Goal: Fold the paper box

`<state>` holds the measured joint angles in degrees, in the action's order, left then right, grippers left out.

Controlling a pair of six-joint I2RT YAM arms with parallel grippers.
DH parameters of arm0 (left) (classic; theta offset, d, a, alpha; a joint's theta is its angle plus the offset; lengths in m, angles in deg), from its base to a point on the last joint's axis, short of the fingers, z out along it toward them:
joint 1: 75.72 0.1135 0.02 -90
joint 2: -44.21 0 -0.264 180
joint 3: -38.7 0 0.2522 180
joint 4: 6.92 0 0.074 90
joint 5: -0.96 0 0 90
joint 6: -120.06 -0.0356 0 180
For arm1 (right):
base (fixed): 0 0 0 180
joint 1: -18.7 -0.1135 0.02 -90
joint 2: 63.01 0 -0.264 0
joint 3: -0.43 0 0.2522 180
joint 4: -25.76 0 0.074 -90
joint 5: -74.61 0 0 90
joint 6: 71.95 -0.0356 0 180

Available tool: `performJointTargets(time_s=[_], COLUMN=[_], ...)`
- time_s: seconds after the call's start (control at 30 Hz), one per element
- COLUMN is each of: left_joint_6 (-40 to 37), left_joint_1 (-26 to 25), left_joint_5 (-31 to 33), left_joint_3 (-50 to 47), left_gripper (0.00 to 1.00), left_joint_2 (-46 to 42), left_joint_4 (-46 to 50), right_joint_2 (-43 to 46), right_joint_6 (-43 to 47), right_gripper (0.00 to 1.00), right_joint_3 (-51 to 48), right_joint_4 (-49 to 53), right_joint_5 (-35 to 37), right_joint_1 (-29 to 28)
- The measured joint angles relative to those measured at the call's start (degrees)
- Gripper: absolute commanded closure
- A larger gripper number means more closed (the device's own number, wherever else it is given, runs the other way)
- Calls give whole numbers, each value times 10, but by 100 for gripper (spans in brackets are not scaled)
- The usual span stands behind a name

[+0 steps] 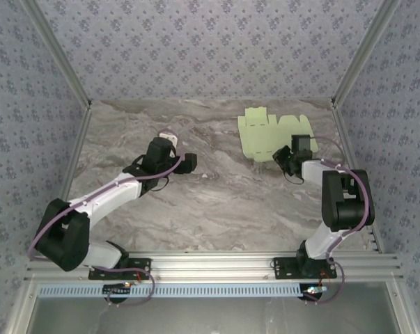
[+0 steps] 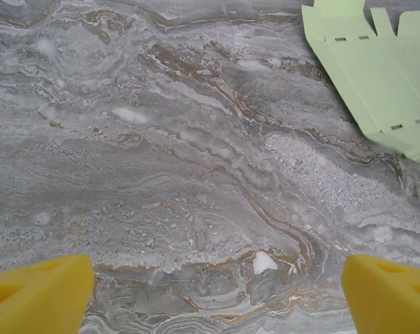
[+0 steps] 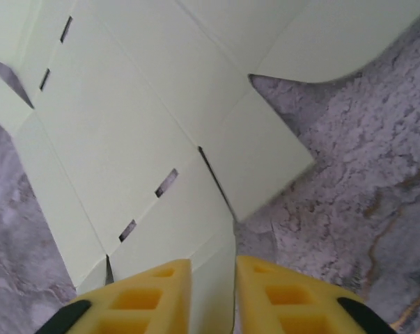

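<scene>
From above, the paper box (image 1: 269,132) lay flat on the far right side of the counter (image 1: 196,202). It was a pale green sheet with flaps and tabs, not folded up, so it could not hold anything yet. The right tool (image 1: 283,158) sat at the near edge of the sheet. The left tool (image 1: 167,138) was over bare counter, well apart from the sheet.

In the left wrist view, the left tool (image 2: 216,285) had its 2 yellow fingers (image 2: 39,292) wide apart with nothing between them. A corner of the paper box (image 2: 377,76) showed at the top right, far from the fingers. You could see little slots cut in it.

In the right wrist view, the right tool (image 3: 214,278) was right at the paper box (image 3: 147,125). Its 2 fingers (image 3: 154,299) were close together with a thin gap. A strip of green card lay in that gap. I could not tell if they were pinching it or just around it.

The card looked thin and very light. I think it would bend easily, slide on the smooth counter, and crease in the wrong place if squeezed hard. A good place to hold it looked like an edge flap, next to a fold line.
</scene>
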<state>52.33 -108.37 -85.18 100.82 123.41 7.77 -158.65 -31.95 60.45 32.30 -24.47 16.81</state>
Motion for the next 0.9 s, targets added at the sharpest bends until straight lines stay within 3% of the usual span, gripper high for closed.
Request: performJointTargets(time_s=[0.17, 0.5, 0.9], left_joint_6=[40, 168, 325], left_joint_1=[0, 0, -1], left_joint_5=[-16, -71, -171], left_joint_3=[0, 0, 127], left_gripper=[11, 11, 8], left_joint_2=[20, 45, 199], left_joint_4=[-28, -127, -205], right_joint_2=[19, 136, 211], right_joint_6=[-71, -183, -244], right_gripper=[100, 100, 100], right_joint_3=[-65, -134, -146], right_joint_4=[-87, -184, -218], right_joint_5=[-14, 6, 57], right_joint_1=[1, -49, -131])
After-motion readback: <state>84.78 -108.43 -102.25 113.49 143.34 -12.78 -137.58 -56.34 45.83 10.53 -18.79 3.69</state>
